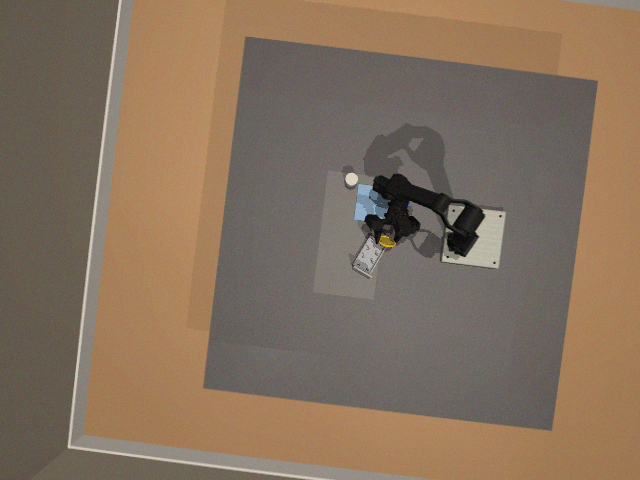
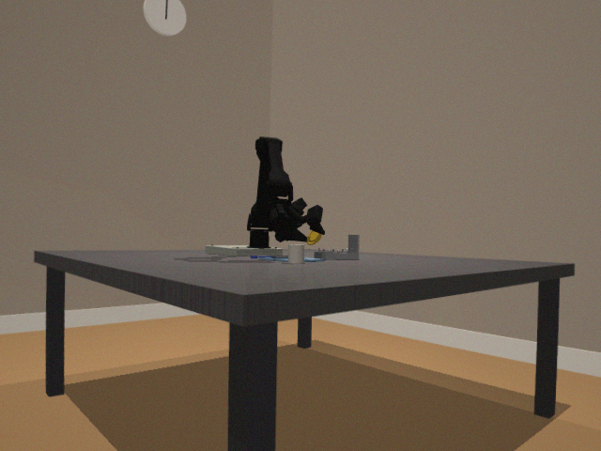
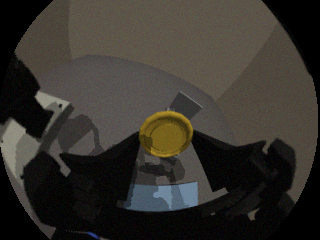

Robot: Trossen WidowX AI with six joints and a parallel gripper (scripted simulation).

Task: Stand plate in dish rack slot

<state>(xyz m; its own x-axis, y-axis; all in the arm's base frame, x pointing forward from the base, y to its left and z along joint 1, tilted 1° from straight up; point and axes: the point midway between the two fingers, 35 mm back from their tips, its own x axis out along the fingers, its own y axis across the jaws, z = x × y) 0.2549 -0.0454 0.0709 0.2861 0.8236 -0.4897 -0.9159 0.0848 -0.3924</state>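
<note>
Dark table (image 2: 388, 286) | one rack (image 1: 368, 256) | one plate (image 1: 386, 240) in pincer (image 1: 387, 238)

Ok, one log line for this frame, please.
end effector: shut on plate | plate: tilted, above table beside rack | slot: not yet entered

Small yellow plate (image 3: 167, 135) is up in the air, tilted on edge, just above one end of the gray dish rack (image 1: 368, 256) lying on the counter (image 1: 310, 335).
</note>
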